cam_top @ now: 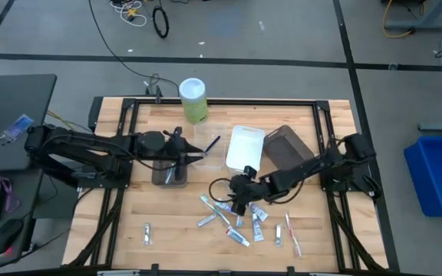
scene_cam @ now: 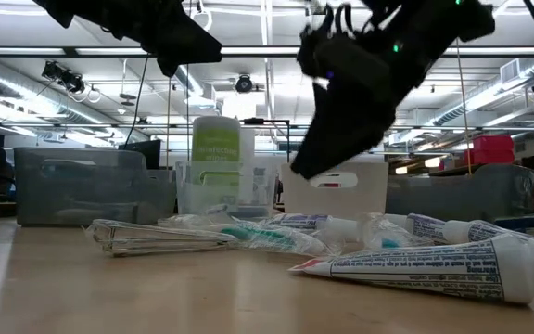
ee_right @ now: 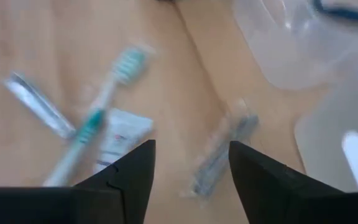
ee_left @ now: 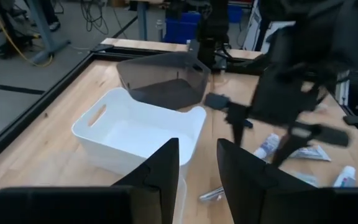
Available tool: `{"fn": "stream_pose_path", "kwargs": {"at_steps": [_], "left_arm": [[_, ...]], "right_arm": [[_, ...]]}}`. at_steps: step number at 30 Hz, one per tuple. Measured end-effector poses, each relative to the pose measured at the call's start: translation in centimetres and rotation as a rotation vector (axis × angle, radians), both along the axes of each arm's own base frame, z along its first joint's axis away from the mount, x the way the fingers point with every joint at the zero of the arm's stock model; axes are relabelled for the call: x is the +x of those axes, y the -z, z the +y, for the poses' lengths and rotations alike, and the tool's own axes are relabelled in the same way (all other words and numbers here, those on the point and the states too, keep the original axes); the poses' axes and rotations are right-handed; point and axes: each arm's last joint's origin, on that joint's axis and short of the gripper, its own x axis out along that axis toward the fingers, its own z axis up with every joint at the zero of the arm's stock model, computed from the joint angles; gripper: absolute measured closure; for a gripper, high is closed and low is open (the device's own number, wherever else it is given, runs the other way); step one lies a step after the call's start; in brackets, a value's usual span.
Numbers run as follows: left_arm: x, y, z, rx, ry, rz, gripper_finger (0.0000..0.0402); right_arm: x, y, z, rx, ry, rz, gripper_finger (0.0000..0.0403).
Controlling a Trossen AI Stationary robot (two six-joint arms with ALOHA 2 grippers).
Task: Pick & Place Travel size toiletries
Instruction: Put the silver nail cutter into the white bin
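The travel size toiletries lie flat on the wood in a loose heap (cam_top: 240,218): mini toothpaste tubes, a teal toothbrush (ee_right: 101,106), a wrapped item (ee_right: 222,152) and a silver piece (ee_right: 36,102). A pink toothbrush (cam_top: 291,234) lies to their right, and a lone silver piece (cam_top: 146,234) lies toward the near left. A dark stick (cam_top: 212,143) rests in the clear tray (cam_top: 209,146). My right gripper (cam_top: 239,201) (ee_right: 191,165) hangs open just above the heap's far edge, over the wrapped item. My left gripper (cam_top: 196,156) (ee_left: 197,165) is open and empty above the grey tray (cam_top: 171,175) and the clear tray.
A white tray (cam_top: 245,147) and a dark grey tray (cam_top: 286,149) sit side by side behind the heap. The tall green bottle (cam_top: 193,100) stands at the far edge. Bare wood shows along the near left of the table (cam_top: 106,230).
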Motion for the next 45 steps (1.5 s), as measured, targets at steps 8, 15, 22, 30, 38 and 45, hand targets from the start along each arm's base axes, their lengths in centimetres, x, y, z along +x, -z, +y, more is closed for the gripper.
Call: {"fn": "stream_pose_path", "kwargs": {"at_steps": [8,15,22,30,38,45], "left_arm": [[0.0,-0.1,-0.3,0.025,0.018,-0.013,0.0286],[0.0,-0.1,-0.3,0.026,0.018,-0.009,0.0286],[0.0,0.0,-0.3,0.032,0.019,0.001,0.0286],[0.0,0.1,-0.3,0.039,0.021,0.012,0.0286],[0.0,0.1,-0.3,0.044,0.023,0.020,0.0286],[0.0,0.2,-0.2,0.050,0.024,0.023,0.0286]], "right_arm": [[0.1,2.8,-0.2,-0.073,0.046,0.097,0.0197],[0.1,3.4,-0.5,-0.091,0.061,0.110,0.0201],[0.2,3.9,-0.4,-0.079,0.042,0.128,0.0251],[0.3,4.3,-0.2,-0.021,0.005,0.144,0.0338],[-0.1,3.1,-0.3,-0.048,-0.028,0.173,0.0344],[-1.0,-2.8,-1.5,-0.184,-0.017,0.230,0.0345]]}}
